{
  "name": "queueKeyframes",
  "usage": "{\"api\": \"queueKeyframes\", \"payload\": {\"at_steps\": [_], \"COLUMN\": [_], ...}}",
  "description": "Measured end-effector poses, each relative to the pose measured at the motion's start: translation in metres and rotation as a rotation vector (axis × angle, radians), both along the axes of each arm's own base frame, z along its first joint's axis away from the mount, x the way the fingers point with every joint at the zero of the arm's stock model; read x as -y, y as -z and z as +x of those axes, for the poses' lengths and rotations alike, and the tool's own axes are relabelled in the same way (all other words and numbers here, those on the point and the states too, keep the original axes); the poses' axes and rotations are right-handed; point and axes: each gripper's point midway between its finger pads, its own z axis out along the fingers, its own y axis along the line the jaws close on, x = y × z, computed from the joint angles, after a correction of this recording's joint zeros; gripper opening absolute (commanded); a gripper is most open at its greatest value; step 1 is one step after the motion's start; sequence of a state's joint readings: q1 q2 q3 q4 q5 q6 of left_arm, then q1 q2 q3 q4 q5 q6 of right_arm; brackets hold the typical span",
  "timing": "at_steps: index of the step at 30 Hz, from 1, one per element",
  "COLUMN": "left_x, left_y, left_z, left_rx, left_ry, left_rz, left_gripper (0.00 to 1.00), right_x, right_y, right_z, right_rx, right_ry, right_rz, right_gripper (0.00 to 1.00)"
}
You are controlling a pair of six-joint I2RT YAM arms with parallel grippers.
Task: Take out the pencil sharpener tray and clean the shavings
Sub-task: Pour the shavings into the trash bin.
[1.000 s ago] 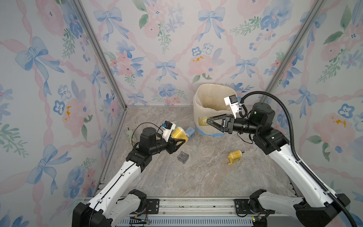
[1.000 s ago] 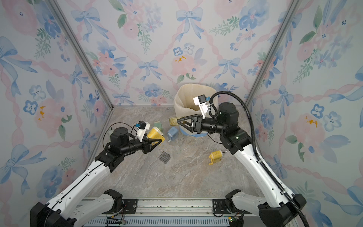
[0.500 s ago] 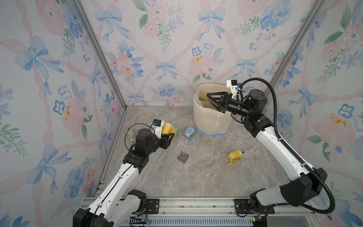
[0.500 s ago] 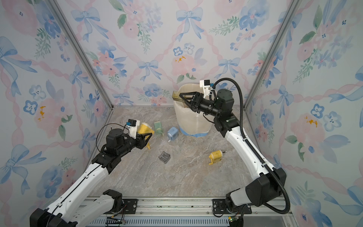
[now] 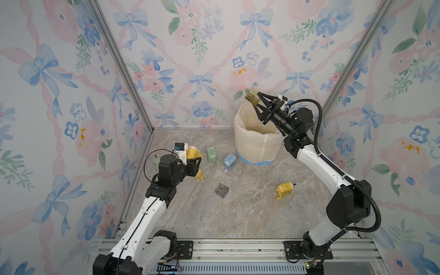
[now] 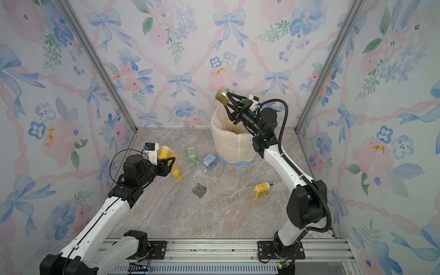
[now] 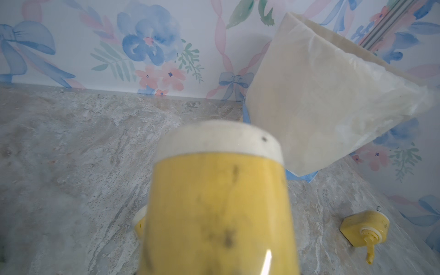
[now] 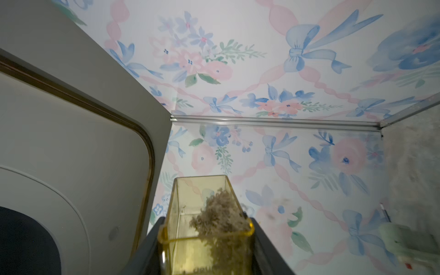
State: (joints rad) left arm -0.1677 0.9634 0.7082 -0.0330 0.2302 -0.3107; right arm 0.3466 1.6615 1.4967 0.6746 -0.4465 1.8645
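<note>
R claw (image 5: 257, 100) is clamped on the clear yellow plastic sharpener tray (image 5: 252, 96), raised, w/ the cream bag-lined bin (image 5: 257, 147) just below it. The right wrist view shows a clump of grey-brown shavings (image 8: 221, 214) inside that tray. L claw (image 5: 196, 163) is closed on the yellow plastic pencil sharpener w/ white end cap (image 7: 219, 190), low over the marbled counter (image 5: 214, 214) and well apart from the R claw, w/ a small dark clear box (image 5: 222, 190) on the counter btwn the two.
</note>
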Motion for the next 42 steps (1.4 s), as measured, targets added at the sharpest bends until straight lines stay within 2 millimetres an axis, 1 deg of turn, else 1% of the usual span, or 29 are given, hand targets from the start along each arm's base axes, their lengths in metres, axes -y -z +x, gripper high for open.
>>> {"api": "queueKeyframes", "payload": {"at_steps": [3,6,9,11,13,15,16,17,19,21,22,24,25,27,29,31,32,35,36,38,39,40,42], "left_x": [-0.007,-0.009,-0.012,-0.013,-0.016,-0.018,-0.018,-0.019,-0.020,-0.021,-0.021,-0.021,-0.021,-0.021,-0.021,-0.021,-0.021,-0.021,-0.021,-0.021,-0.021,-0.021,-0.021], "left_y": [0.002,0.004,0.005,0.006,0.006,0.006,0.005,0.005,0.005,0.005,0.005,0.005,0.005,0.005,0.005,0.005,0.005,0.005,0.005,0.005,0.005,0.006,0.010], "left_z": [0.003,0.003,0.004,0.004,0.005,0.006,0.006,0.006,0.006,0.006,0.006,0.006,0.006,0.006,0.006,0.006,0.006,0.006,0.006,0.006,0.006,0.006,0.005], "left_rx": [-0.006,-0.009,-0.011,-0.011,-0.010,-0.009,-0.008,-0.006,-0.004,-0.004,-0.004,-0.004,-0.004,-0.004,-0.004,-0.004,-0.004,-0.004,-0.004,-0.004,-0.004,-0.005,-0.011], "left_ry": [-0.033,-0.042,-0.057,-0.067,-0.080,-0.090,-0.095,-0.100,-0.106,-0.110,-0.110,-0.110,-0.110,-0.110,-0.110,-0.110,-0.110,-0.110,-0.110,-0.110,-0.110,-0.110,-0.110], "left_rz": [0.000,0.004,0.010,0.014,0.019,0.023,0.025,0.027,0.029,0.031,0.031,0.031,0.031,0.031,0.031,0.031,0.031,0.031,0.031,0.031,0.031,0.031,0.033], "left_gripper": [0.00,0.00,0.00,0.00,0.00,0.00,0.00,0.00,0.00,0.00,0.00,0.00,0.00,0.00,0.00,0.00,0.00,0.00,0.00,0.00,0.00,0.00,0.00], "right_x": [0.010,0.015,0.013,0.010,0.003,-0.003,-0.007,-0.009,-0.006,0.010,0.018,0.036,0.045,0.060,0.068,0.070,0.068,0.060,0.056,0.049,0.046,0.044,0.042], "right_y": [-0.017,-0.024,-0.017,-0.004,0.006,0.005,-0.001,-0.013,-0.045,-0.077,-0.088,-0.101,-0.102,-0.096,-0.077,-0.046,-0.024,0.029,0.045,0.066,0.070,0.069,0.059], "right_z": [0.002,0.005,0.014,0.017,0.016,0.014,0.013,0.013,0.013,0.003,-0.003,-0.017,-0.023,-0.030,-0.027,-0.014,-0.003,0.027,0.036,0.047,0.050,0.050,0.049], "right_rx": [-0.004,-0.001,-0.025,-0.062,-0.101,-0.115,-0.110,-0.091,-0.034,0.029,0.049,0.072,0.077,0.080,0.063,0.014,-0.025,-0.119,-0.147,-0.179,-0.186,-0.183,-0.170], "right_ry": [0.052,0.111,0.166,0.208,0.236,0.246,0.236,0.225,0.210,0.208,0.211,0.230,0.244,0.280,0.325,0.378,0.409,0.476,0.493,0.514,0.517,0.518,0.510], "right_rz": [0.157,0.289,0.385,0.429,0.458,0.481,0.491,0.507,0.548,0.591,0.606,0.633,0.646,0.674,0.694,0.686,0.667,0.602,0.584,0.563,0.559,0.565,0.584], "right_gripper": [0.49,0.49,0.48,0.48,0.48,0.48,0.48,0.48,0.48,0.48,0.48,0.48,0.48,0.48,0.47,0.47,0.47,0.46,0.45,0.45,0.45,0.45,0.46]}}
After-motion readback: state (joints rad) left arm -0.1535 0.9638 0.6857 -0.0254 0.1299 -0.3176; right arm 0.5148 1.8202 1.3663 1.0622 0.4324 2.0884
